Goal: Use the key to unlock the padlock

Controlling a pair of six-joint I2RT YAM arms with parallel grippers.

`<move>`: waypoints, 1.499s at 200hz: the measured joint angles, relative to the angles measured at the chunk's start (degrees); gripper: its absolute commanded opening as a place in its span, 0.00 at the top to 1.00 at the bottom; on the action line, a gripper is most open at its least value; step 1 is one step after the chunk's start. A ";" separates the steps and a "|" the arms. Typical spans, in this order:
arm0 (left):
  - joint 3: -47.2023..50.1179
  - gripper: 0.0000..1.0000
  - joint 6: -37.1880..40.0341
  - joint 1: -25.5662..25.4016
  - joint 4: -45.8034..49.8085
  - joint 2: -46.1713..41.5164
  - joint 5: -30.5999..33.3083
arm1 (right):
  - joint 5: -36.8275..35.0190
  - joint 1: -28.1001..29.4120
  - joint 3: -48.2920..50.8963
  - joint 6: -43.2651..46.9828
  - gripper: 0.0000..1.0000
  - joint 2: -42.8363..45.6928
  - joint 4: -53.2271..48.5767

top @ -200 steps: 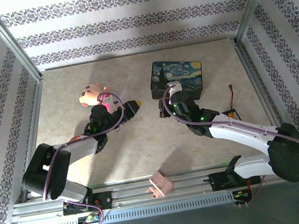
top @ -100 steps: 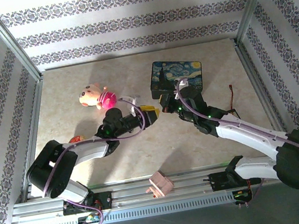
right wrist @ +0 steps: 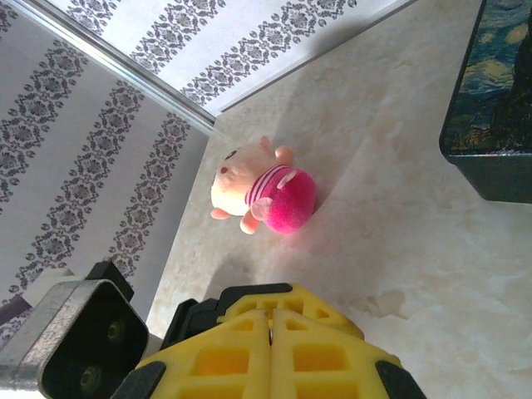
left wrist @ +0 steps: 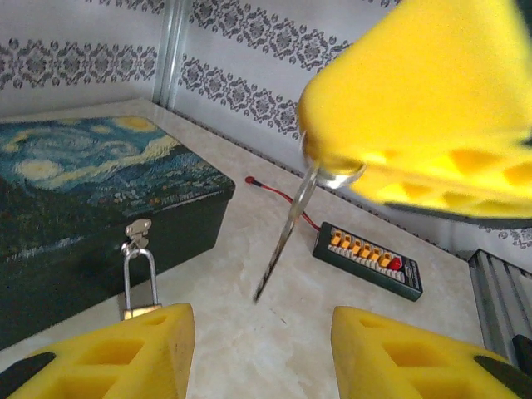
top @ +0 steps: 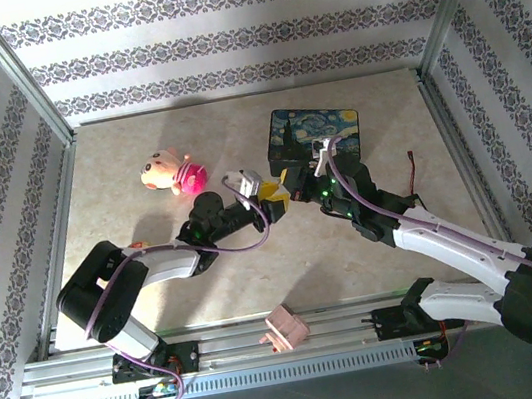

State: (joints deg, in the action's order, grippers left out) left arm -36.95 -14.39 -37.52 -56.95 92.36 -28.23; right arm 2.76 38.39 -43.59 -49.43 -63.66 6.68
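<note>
Near the front wall of the box (left wrist: 83, 183), my two grippers come close together above the table (left wrist: 216, 274). My left gripper (left wrist: 259, 324) has its fingers apart, and nothing is between them; in the gap I see bare table. My right gripper (right wrist: 270, 324) has its fingers pressed together on the key (left wrist: 283, 237).

From my left wrist, the key hangs down from the yellow finger of the right gripper. Its ring is at the finger, and its tip points down and a little to the left. The tip is in the air and touches nothing.

The padlock (left wrist: 140, 287) hangs on the latch (left wrist: 137, 231) of the box. Its thin shackle goes through the latch, and its brass body is low, just above one of my left fingers. The key is to the right of the padlock, near it but apart from it.

Behind the key, a black device (left wrist: 366, 259) with orange buttons lies on the table, with a red wire (left wrist: 274, 189) beside it. A plush toy (right wrist: 266, 195) lies well apart from the box. A pink block (top: 284, 326) sits on the rail at the near edge.
</note>
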 measured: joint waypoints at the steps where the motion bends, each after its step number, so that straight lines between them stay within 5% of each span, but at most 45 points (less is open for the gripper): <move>1: -0.11 0.55 0.15 0.00 0.04 0.00 -0.09 | 0.02 0.00 0.00 0.02 1.00 0.00 0.00; 44: -4.70 1.00 4.68 0.00 3.30 0.00 -1.70 | 1.68 0.00 0.00 0.00 1.00 -0.09 0.00; 194: -9.22 1.00 24.28 -0.48 35.45 -14.25 -3.13 | 9.09 0.11 0.00 1.62 1.00 4.50 -3.56; 300: -9.99 1.00 29.51 -0.66 43.74 -18.47 -6.14 | 12.41 0.07 0.63 1.81 1.00 7.39 -5.66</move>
State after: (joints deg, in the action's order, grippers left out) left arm -46.94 15.11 -38.17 -13.21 73.89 -34.37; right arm 15.18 38.46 -42.96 -47.62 -56.27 1.02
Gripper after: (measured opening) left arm 0.045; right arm 0.043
